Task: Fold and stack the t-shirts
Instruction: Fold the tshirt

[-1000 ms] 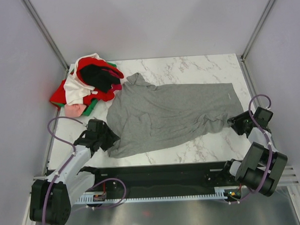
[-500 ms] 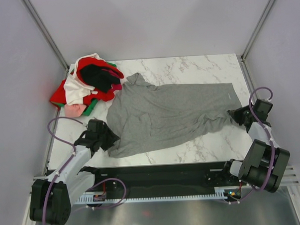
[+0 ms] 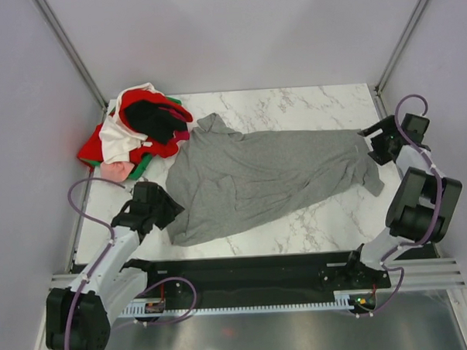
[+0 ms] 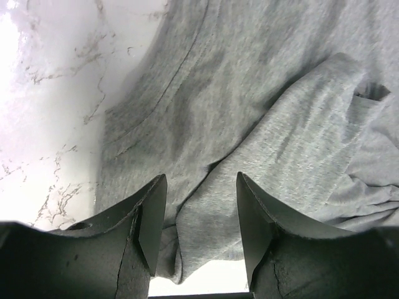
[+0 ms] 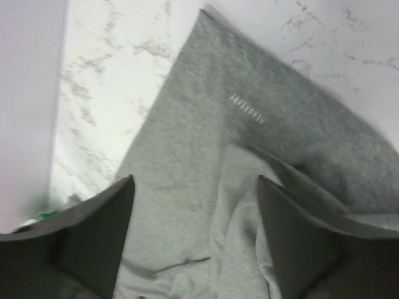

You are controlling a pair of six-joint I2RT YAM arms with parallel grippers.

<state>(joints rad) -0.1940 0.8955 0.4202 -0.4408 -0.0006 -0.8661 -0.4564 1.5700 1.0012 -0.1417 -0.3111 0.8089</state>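
Fingers of the right arm (image 3: 371, 140) have dropped the tugged-out hem of the grey t-shirt (image 3: 265, 181) on the tabletop (image 3: 308, 102), hovering apart over its far-right corner; left fingers (image 3: 170, 212) apart at its near-left edge.

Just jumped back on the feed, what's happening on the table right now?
Both arms are at the grey t-shirt, which lies spread but wrinkled across the marble table. The left claw is open at the shirt's near-left end, its fingers straddling a fold of cloth. The right claw is open over the far-right corner, gripping nothing. The other shirts, red, white, black, pink and green, sit heaped at the far-left corner. Nothing is folded yet.
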